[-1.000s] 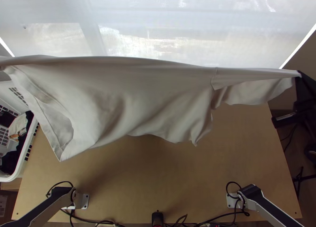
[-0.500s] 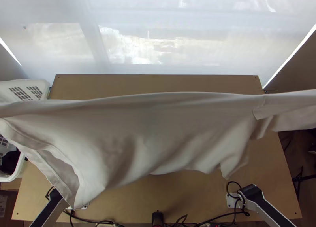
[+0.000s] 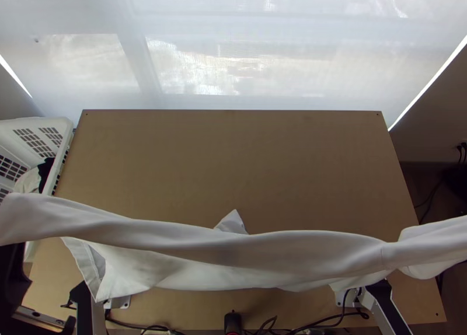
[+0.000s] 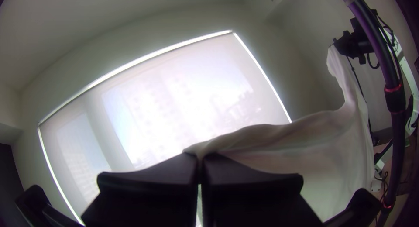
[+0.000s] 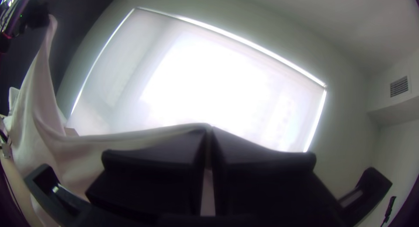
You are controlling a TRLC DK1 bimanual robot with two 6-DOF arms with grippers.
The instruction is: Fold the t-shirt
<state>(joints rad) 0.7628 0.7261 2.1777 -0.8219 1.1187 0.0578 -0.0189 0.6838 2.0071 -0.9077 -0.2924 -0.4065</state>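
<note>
Pale window blind (image 3: 233, 55) beyond a wide wooden table (image 3: 233, 160), black cables (image 3: 140, 326) along its near edge. T-shirt (image 3: 222, 247), off-white, hangs in a long twisted band above the table's near part, one end clenched in left gripper (image 3: 13, 279), the other in right gripper (image 5: 209, 133). White slatted basket (image 3: 65, 138) at the left holds dark cloth (image 3: 45, 173) beside pale cloth (image 3: 27, 182).
</note>
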